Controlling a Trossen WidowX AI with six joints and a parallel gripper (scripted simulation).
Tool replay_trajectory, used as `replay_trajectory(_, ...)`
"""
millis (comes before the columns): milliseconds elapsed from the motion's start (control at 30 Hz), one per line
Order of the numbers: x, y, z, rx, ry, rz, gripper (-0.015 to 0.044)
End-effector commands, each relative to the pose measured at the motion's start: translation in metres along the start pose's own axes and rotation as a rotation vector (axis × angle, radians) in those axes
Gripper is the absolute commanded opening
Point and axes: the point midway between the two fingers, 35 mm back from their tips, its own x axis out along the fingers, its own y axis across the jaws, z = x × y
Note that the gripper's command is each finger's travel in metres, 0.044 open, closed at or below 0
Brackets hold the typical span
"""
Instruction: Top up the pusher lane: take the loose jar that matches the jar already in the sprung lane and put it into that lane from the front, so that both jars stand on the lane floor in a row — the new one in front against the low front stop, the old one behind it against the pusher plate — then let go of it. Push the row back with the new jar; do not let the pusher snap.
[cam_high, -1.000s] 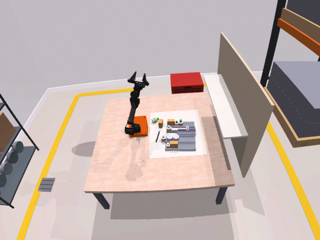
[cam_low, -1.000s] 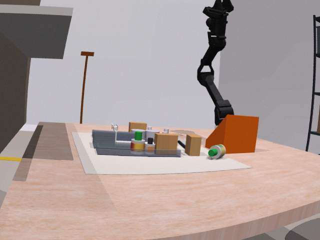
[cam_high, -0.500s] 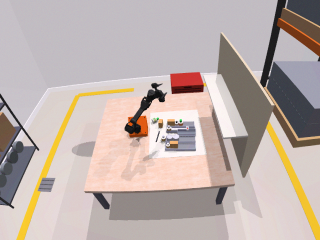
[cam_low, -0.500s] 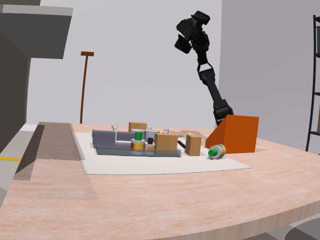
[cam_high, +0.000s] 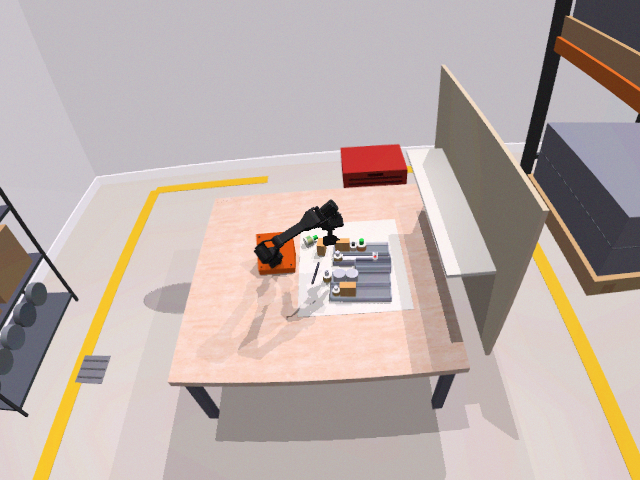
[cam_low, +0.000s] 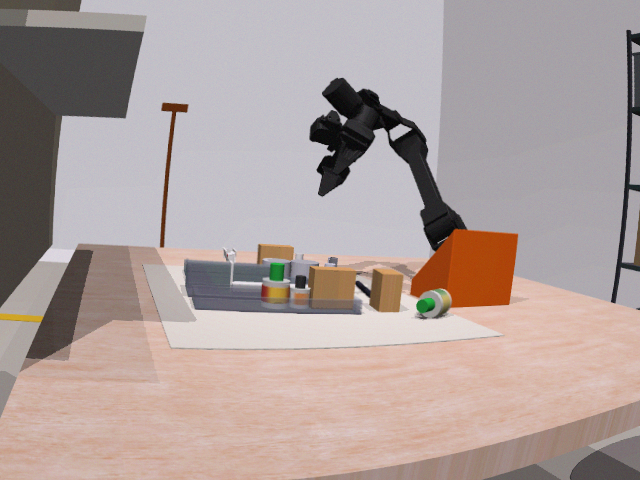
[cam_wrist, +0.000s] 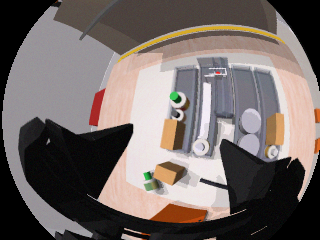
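The gripper (cam_low: 327, 188) is hanging wide open and empty above the lanes. The loose jar (cam_low: 434, 302) is standing upright on the mat by the black pen; rigid, best pinched across its body.

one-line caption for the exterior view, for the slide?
Open claw poised high above the lane tray; green-capped jar lies on its side beside the orange base.
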Motion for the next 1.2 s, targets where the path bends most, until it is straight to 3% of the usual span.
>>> replay_trajectory(0,0.016,-0.053,-0.022,-0.072,0.166,-0.19,0.044)
replay_trajectory(233,0.014,-0.14,-0.062,-0.21,0.496,-0.447,0.044)
replay_trajectory(1167,0.056,-0.171,-0.084,-0.214,0.504,-0.455,0.044)
